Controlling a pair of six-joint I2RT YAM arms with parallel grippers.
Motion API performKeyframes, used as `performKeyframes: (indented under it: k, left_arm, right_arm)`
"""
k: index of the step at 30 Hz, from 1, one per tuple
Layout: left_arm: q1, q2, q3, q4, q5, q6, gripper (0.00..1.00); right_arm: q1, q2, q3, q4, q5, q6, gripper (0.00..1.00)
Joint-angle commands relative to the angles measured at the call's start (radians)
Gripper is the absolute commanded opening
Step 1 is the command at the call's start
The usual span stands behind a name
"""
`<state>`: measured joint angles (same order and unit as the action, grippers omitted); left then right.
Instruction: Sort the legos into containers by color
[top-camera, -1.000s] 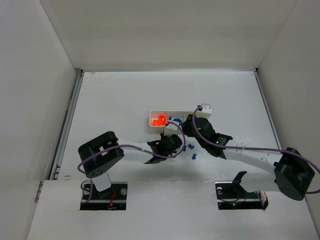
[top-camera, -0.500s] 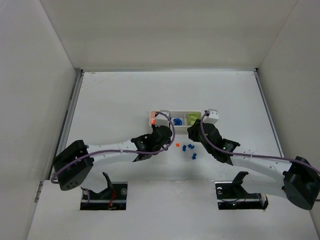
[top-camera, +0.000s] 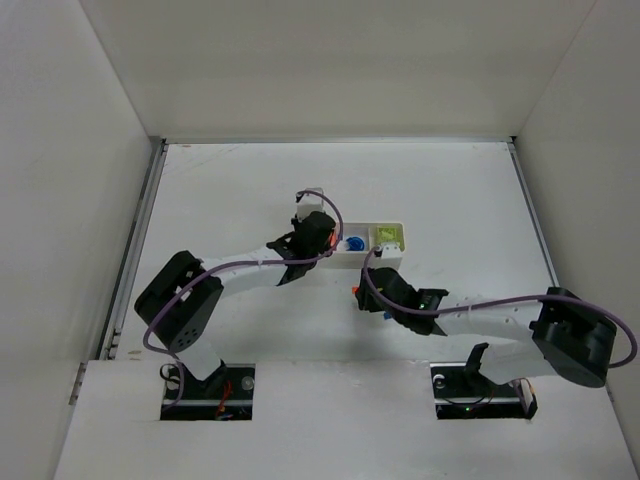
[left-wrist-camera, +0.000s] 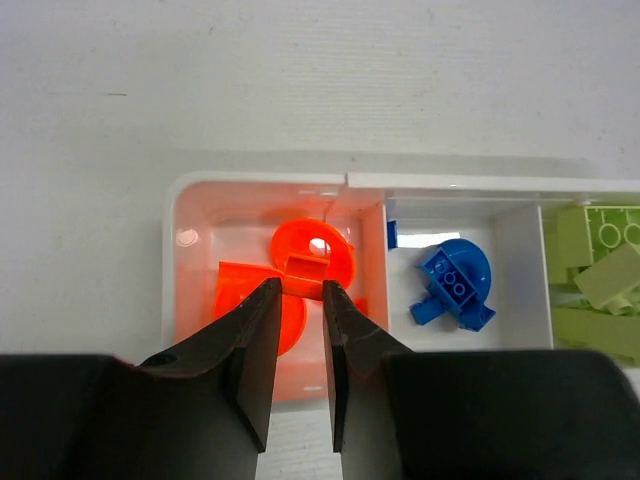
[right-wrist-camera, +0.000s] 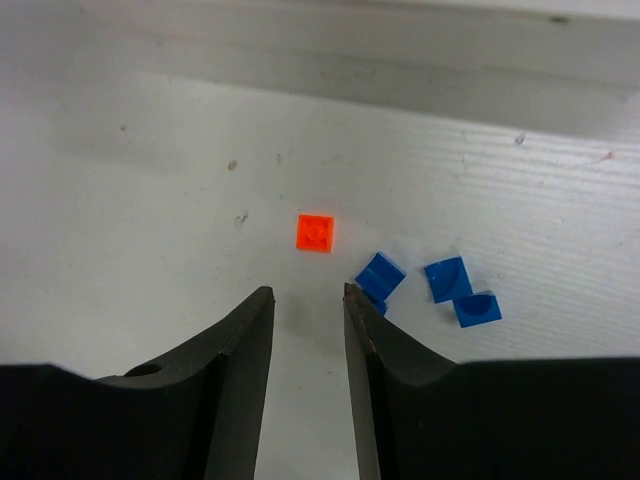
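The white tray (left-wrist-camera: 450, 181) holds three containers. Its left one holds orange legos (left-wrist-camera: 240, 290), the middle one blue legos (left-wrist-camera: 452, 285), the right one lime-green legos (left-wrist-camera: 600, 280). My left gripper (left-wrist-camera: 300, 285) hovers over the left container, shut on a small orange lego (left-wrist-camera: 305, 272) at its tips. On the table, my right gripper (right-wrist-camera: 305, 292) stands open and holds nothing. Just ahead of its tips lies an orange square lego (right-wrist-camera: 315, 232). Four blue legos (right-wrist-camera: 448, 279) lie to its right. From above, the left gripper (top-camera: 313, 238) is at the tray's left end and the right gripper (top-camera: 363, 287) is below the tray (top-camera: 398, 256).
White walls enclose the table on the left, back and right. A metal rail (top-camera: 135, 240) runs along the left edge. Purple cables (top-camera: 250, 265) trail along both arms. The right arm's forearm (top-camera: 470, 312) lies across the near right of the table.
My left gripper has gone from the table up to the tray's left container with an orange lego. My right gripper has drawn back from the tray to the loose legos below it.
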<state>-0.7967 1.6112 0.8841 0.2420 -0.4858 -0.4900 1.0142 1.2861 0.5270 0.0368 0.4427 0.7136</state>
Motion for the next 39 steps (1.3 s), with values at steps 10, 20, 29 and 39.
performKeyframes:
  k: [10, 20, 29, 39]
  left_arm:
    - [0.001, -0.014, 0.029, 0.028, 0.007, 0.031, 0.38]
    - [-0.032, -0.175, -0.083, 0.022, -0.01, -0.018, 0.38]
    - [-0.04, -0.396, -0.247, -0.041, -0.037, -0.074, 0.37]
    - [-0.112, -0.569, -0.401, -0.11, -0.05, -0.136, 0.37]
  right_arm:
    - [0.01, 0.146, 0.097, 0.032, 0.027, -0.005, 0.42]
    - [0.01, 0.246, 0.149, 0.018, 0.076, -0.02, 0.36]
    - [0.022, 0.283, 0.185, -0.018, 0.119, -0.013, 0.21]
    - [0.039, 0.111, 0.211, -0.02, 0.117, -0.037, 0.2]
